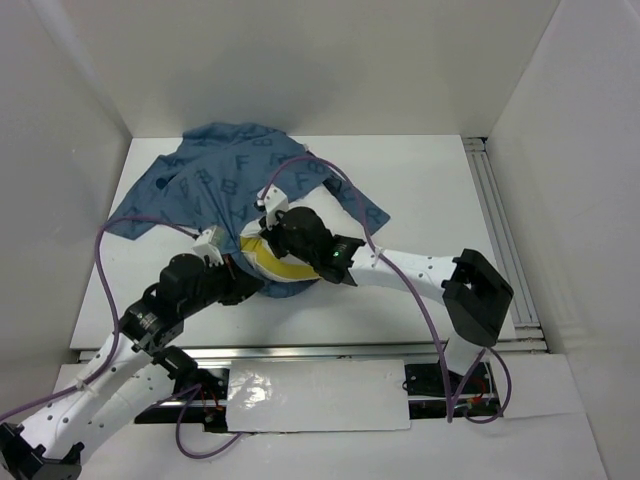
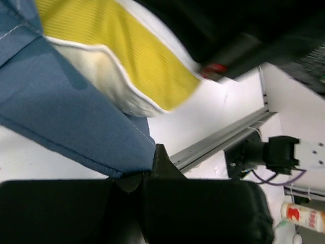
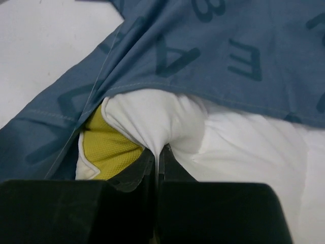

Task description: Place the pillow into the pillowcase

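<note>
The pillow sits just left of centre in the overhead view, mostly outside the pillowcase, its yellow-edged end sticking out below. The right gripper is pinching a fold of white pillow cloth. The left gripper seems clamped on the pillowcase hem, though that view is blurry.

The left arm and the right arm are long white tubes with fat black joints. Thin purple cables loop along both, and a small green light glows on one black joint. The fingers are black and end in thin tips.
</note>
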You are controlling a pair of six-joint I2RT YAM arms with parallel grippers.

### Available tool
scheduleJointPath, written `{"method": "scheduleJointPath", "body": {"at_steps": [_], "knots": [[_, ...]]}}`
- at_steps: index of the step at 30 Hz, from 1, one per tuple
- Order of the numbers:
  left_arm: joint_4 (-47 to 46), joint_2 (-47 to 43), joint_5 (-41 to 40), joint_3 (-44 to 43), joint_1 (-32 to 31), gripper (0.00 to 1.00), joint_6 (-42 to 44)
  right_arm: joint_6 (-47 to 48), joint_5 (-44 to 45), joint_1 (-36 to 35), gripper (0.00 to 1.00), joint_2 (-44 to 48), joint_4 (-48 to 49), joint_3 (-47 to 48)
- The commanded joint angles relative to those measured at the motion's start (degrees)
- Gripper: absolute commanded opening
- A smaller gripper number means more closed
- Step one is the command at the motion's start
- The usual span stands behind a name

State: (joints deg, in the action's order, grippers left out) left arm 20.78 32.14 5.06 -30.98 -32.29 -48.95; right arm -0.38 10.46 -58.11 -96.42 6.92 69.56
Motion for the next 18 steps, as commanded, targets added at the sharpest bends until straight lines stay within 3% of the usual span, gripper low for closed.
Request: {"method": "scheduleJointPath", "body": {"at_steps": [1,6,9,11,14,15,16,17,18], "knots": [[-0.91,0.38,13.82,-6.36,-1.72,0.0,3.5,3.8,1.67,1.94,0.0,-1.48,20.84,-0.83],[-1.96,0.55,25.51,-11.11,-1.72,0.0,5.53,5.04,2.64,3.78,0.0,-8.08,17.87,-0.38],[-1.97,-0.15,26.76,-11.73,-1.72,0.0,7.9,3.11,0.62,3.79,0.0,-7.56,17.87,-5.82],[-0.21,1.16,26.76,-12.87,-1.72,0.0,8.6,2.4,-0.69,3.79,0.09,-5.28,17.87,-8.38],[1.72,3.8,26.23,-13.57,-1.72,0.36,9.92,1.09,-2.45,3.79,0.42,-0.72,12.52,-12.77],[2.6,4.5,26.23,-13.58,-1.72,0.63,10.45,1.09,-2.46,3.79,0.48,0.78,9.55,-14.87],[2.6,5.9,26.23,-14.27,-1.72,0.75,10.45,0.22,-2.46,3.79,0.53,2.36,7.86,-15.85],[4.0,7.22,24.49,-14.98,-1.72,0.93,11.32,-1.71,-2.98,3.79,0.71,5.69,4.72,-17.86],[4.62,7.23,24.47,-14.98,-1.72,0.93,11.33,-1.73,-2.99,3.79,0.71,7.46,3.38,-17.88]]}}
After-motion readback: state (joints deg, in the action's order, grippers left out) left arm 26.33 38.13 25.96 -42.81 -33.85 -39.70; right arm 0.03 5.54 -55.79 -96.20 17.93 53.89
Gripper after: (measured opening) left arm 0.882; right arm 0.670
